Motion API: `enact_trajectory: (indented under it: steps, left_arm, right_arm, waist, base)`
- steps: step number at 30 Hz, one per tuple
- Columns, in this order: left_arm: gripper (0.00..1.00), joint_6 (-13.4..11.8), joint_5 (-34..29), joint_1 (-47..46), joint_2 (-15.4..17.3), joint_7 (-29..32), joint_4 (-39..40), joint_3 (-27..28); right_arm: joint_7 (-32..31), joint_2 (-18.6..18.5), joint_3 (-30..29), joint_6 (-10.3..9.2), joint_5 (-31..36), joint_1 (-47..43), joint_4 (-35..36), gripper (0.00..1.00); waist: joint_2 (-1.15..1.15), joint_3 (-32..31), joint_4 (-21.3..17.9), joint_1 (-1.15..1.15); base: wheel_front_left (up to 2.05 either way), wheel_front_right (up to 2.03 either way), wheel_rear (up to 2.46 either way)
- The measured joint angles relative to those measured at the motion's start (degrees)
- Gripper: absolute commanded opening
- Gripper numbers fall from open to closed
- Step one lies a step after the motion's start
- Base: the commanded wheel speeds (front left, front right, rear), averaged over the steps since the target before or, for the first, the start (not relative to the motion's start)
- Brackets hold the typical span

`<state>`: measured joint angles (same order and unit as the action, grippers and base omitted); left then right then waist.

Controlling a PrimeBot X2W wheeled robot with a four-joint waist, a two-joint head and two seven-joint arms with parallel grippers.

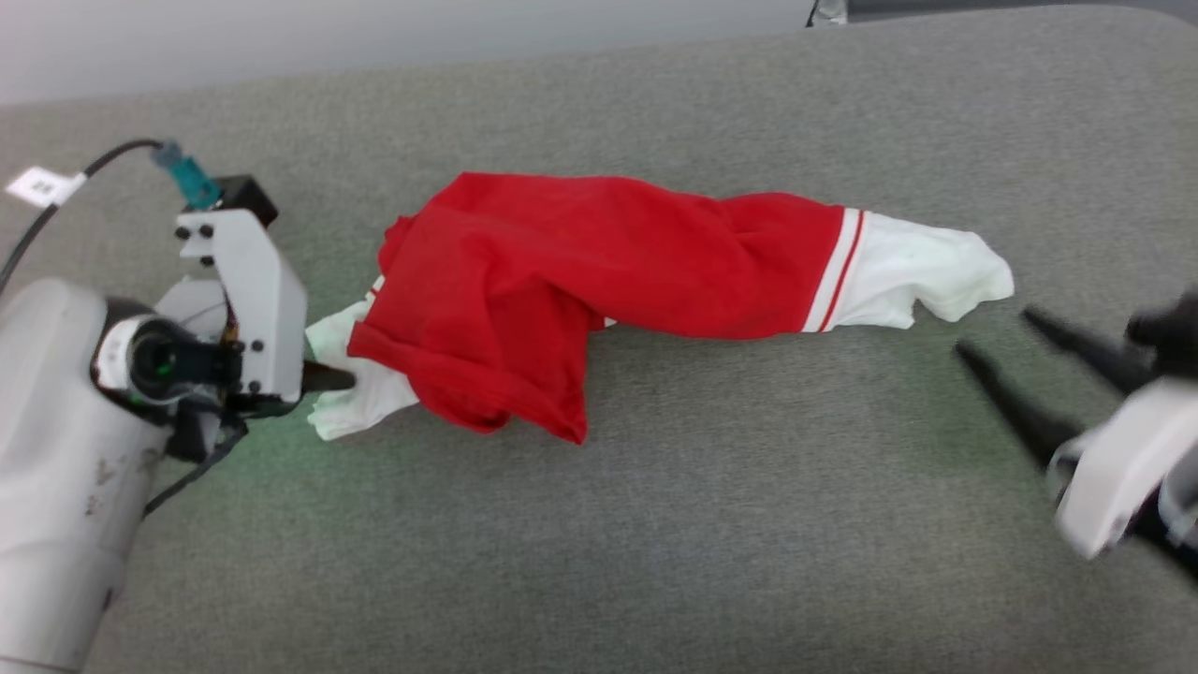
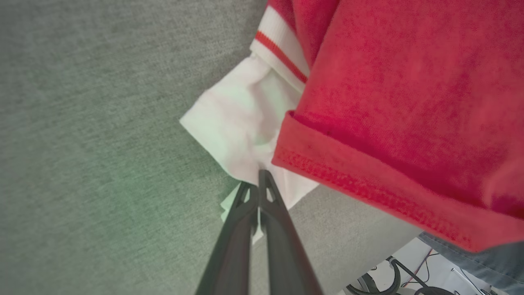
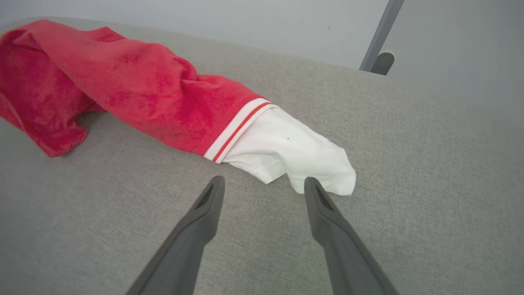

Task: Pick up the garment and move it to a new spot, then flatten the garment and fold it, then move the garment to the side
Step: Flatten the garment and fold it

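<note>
1. Grey fabric surface (image 1: 655,562) carries the garment (image 1: 562,271) between both grippers.
2. Left wrist view, clearest: left gripper (image 2: 256,180) clamped on its white end.
3. Right gripper (image 3: 264,180) gapes empty; other white end just beyond its tips.

The garment (image 1: 562,271), a red jersey-style shirt, is seen bunched and drawn out lengthwise across the middle of the grey padded surface (image 1: 655,524). One white sleeve end, set off by red-and-white stripe trim, is laid toward the surface's right side. The other, toward its left side, is pinched in the left gripper (image 2: 256,182) and seems slightly lifted.
</note>
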<state>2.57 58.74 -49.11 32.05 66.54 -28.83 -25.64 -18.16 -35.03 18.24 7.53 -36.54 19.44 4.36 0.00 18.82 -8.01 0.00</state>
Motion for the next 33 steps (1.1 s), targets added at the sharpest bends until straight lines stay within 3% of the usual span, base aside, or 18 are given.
enact_trajectory:
  steps: [1, 4, 10, 20, 27, 28, 29, 30, 33]
  left_arm:
    - [0.00, 0.0, 0.0, 0.0, 0.0, 0.0, 0.0, 0.0]
    - [0.00, 0.5, -0.3, -0.9, -0.9, 0.1, 0.9, -0.8]
    - [0.00, 1.5, -0.4, -2.8, -2.6, 0.0, 2.1, -1.7]
    - [0.00, 2.8, -0.3, -4.9, -3.9, -0.2, 3.3, -2.7]
    - [0.00, 3.3, 0.0, -5.4, -4.1, -0.5, 3.2, -2.9]
    - [0.00, 3.4, 0.0, -5.4, -4.1, -0.5, 3.1, -2.9]
    - [0.00, 3.5, 0.0, -5.4, -4.1, -0.6, 2.9, -2.9]
    - [0.00, 3.5, 0.2, -5.4, -4.1, -0.8, 2.8, -2.9]
    - [0.00, 3.6, 0.6, -5.4, -4.2, -1.9, 2.4, -2.8]
  right_arm:
    - [0.0, 0.0, 0.0, 0.00, 0.0, 0.0, 0.0, 1.00]
    - [-9.3, -3.6, 2.9, 0.00, -3.5, 6.6, -3.2, 1.00]
    - [-22.0, -5.9, 4.4, 0.00, -9.2, 18.9, -16.0, 1.00]
    - [-25.3, -2.7, 11.3, -0.01, -11.0, 29.5, -32.8, 1.00]
    - [-24.3, -3.4, 15.9, -0.01, -13.6, 31.7, -34.9, 1.00]
    - [-24.2, -3.6, 16.5, -0.07, -14.2, 31.8, -34.9, 0.65]
    - [-24.2, -3.9, 17.2, -0.09, -14.7, 32.1, -34.8, 0.45]
    - [-23.6, -4.2, 18.0, -0.09, -15.1, 32.2, -34.7, 0.00]
    - [-19.9, -4.3, 19.4, -0.07, -15.4, 32.7, -34.9, 0.00]
  waist:
    - [0.00, 0.0, 0.0, 0.00]
    - [0.00, 0.8, 0.8, 0.00]
    - [0.00, 2.6, 2.7, 0.00]
    - [0.00, 6.0, 5.9, 0.00]
    - [0.00, 6.7, 6.5, 0.00]
    - [0.00, 6.7, 6.5, 0.00]
    - [0.00, 6.6, 6.5, 0.00]
    - [0.00, 6.5, 6.4, 0.00]
    - [0.00, 6.4, 6.4, 0.00]
  base:
    - [0.00, 0.00, 0.00]
    - [0.00, 0.00, 0.00]
    - [0.00, 0.00, 0.00]
    - [0.00, 0.00, 0.00]
    - [0.00, 0.00, 0.00]
    - [0.00, 0.00, 0.00]
    - [0.00, 0.00, 0.00]
    - [0.00, 0.00, 0.00]
    - [0.00, 0.00, 0.00]
